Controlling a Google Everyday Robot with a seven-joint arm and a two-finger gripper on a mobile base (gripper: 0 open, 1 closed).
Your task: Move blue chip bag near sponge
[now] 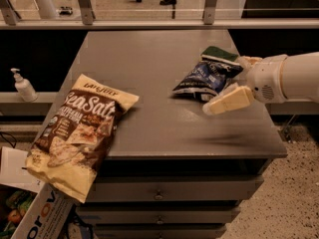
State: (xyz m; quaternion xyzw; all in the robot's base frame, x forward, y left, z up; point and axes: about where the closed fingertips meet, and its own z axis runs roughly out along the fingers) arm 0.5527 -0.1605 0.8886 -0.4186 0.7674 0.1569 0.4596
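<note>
The blue chip bag (207, 77) lies crinkled on the grey table (149, 59), right of centre. Its far right corner touches the sponge (219, 54), which shows a dark green top and a pale edge. My gripper (239, 81) reaches in from the right on a white arm. Its cream fingers stand apart at the bag's right end, one finger (229, 101) in front of the bag and the other near the sponge's right end. The gripper is open and the bag rests on the table between the fingers.
A large brown and cream "Sea Salt" bag (79, 128) hangs over the table's left front edge. A pump bottle (22, 86) stands on a ledge at the left. Drawers (159, 195) sit under the table. A cardboard box (40, 215) is at the bottom left.
</note>
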